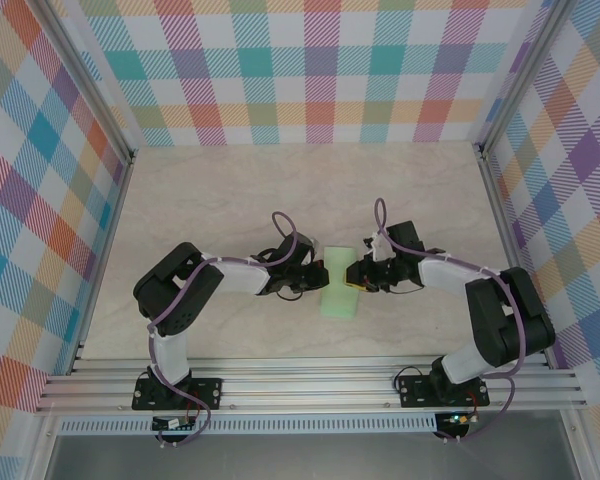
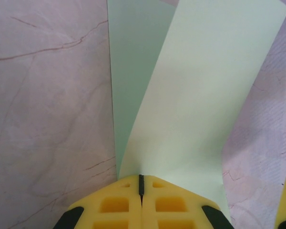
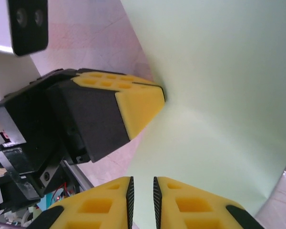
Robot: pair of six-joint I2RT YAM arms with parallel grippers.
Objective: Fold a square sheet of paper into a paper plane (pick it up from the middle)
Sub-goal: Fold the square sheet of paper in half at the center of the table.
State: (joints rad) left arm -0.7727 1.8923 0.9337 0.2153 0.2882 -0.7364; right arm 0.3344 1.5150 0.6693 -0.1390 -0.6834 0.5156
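The left gripper [image 2: 141,181] is pressing its jaws together on the edge of the sheet [image 2: 205,95], whose upper flap is curving above a lower layer on the table [image 2: 47,119]. The right gripper [image 3: 143,186] is facing it with jaws standing slightly apart against the sheet, which is sitting mid-table between both.

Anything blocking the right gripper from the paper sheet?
Nothing visible. The right gripper, jaws slightly apart, sits right at the square sheet of paper; the left gripper pinches the sheet from the opposite side, clear of that path.
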